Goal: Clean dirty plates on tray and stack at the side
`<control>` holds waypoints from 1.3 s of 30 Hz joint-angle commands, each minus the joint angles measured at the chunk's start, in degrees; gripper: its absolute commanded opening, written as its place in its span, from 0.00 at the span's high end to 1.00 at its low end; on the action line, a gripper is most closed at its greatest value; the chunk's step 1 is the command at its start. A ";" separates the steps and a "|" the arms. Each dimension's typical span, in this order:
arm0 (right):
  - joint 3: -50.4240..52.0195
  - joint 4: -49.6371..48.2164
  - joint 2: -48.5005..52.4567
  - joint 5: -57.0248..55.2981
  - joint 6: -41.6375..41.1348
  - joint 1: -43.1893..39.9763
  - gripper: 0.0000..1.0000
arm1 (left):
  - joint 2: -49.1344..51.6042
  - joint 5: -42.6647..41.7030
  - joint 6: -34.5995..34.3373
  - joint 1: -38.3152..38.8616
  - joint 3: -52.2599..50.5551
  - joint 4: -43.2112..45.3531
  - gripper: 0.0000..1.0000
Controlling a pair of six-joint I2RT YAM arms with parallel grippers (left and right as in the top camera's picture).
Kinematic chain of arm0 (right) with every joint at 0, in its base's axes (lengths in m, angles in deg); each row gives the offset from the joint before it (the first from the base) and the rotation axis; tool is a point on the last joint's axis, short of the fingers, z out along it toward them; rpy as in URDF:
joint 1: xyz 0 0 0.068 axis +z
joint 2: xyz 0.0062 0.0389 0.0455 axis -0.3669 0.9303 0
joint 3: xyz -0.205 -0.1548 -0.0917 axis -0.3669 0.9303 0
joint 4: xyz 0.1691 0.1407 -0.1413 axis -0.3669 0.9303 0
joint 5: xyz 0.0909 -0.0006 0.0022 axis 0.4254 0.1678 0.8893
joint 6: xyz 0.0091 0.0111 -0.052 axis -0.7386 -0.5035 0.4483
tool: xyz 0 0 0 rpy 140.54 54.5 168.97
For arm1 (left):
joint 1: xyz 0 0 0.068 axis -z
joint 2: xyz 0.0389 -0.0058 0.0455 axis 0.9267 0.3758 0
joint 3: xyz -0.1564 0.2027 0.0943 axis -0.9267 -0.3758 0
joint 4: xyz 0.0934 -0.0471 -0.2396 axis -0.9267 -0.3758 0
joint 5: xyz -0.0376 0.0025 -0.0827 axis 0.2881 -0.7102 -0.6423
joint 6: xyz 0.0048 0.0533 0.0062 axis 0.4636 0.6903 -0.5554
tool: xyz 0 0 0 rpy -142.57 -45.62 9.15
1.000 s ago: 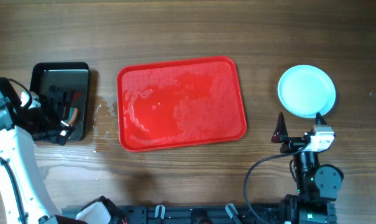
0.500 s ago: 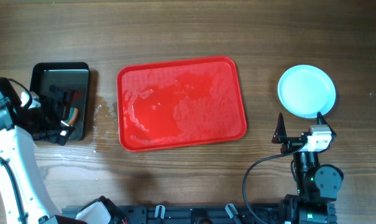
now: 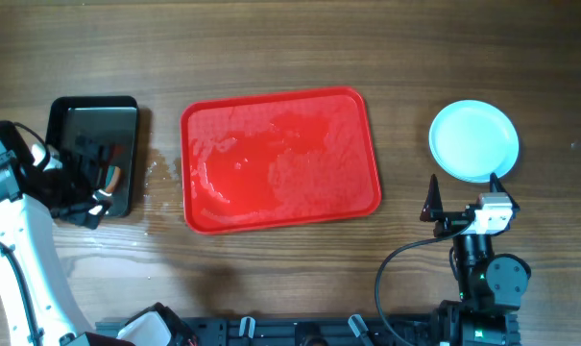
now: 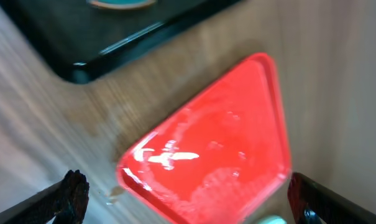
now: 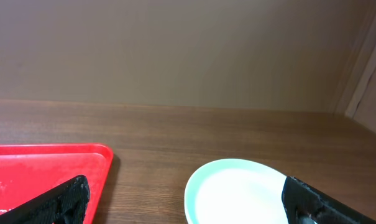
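Note:
The red tray [image 3: 280, 159] lies at the table's middle, wet and with no plates on it; it also shows in the left wrist view [image 4: 219, 149] and at the left of the right wrist view [image 5: 45, 168]. The pale mint plates [image 3: 474, 140] sit to the right of the tray, clean on top; how many are stacked I cannot tell. The top plate shows in the right wrist view [image 5: 243, 193]. My left gripper [image 3: 94, 197] is open and empty at the near end of the black pan, as the left wrist view [image 4: 191, 199] shows. My right gripper [image 3: 463, 197] is open and empty just in front of the plates, also in its wrist view [image 5: 191, 202].
A black rectangular pan [image 3: 93, 120] stands at the far left and holds a teal and orange item [image 4: 122, 3]. Water drops lie on the wood [image 3: 156, 173] between the pan and the tray.
My left gripper has edged slightly toward the table's front by the black pan. The right arm, tray and plates have not moved.

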 commanded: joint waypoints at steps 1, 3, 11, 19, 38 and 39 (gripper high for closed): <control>0.07 -0.13 -0.79 -0.81 1.11 -0.28 0.00 | -4.70 7.26 4.87 3.45 -4.00 1.90 0.00; 0.07 -0.15 -0.79 -0.81 1.14 -0.28 0.00 | -8.66 7.50 9.44 7.32 -9.01 8.76 0.00; 0.07 -0.15 -0.79 -0.81 1.16 -0.28 0.00 | -26.67 7.74 19.82 21.38 -33.20 39.28 0.00; 0.07 -0.15 -0.79 -0.81 1.14 -0.28 0.00 | -44.22 7.72 19.80 24.83 -53.42 56.92 0.00; 0.07 -0.15 -0.79 -0.81 1.14 -0.28 0.00 | -66.95 19.06 19.80 33.86 -64.17 63.67 0.00; 0.07 -0.15 -0.79 -0.81 1.14 -0.28 0.00 | -68.30 19.06 19.80 33.99 -65.59 65.00 0.00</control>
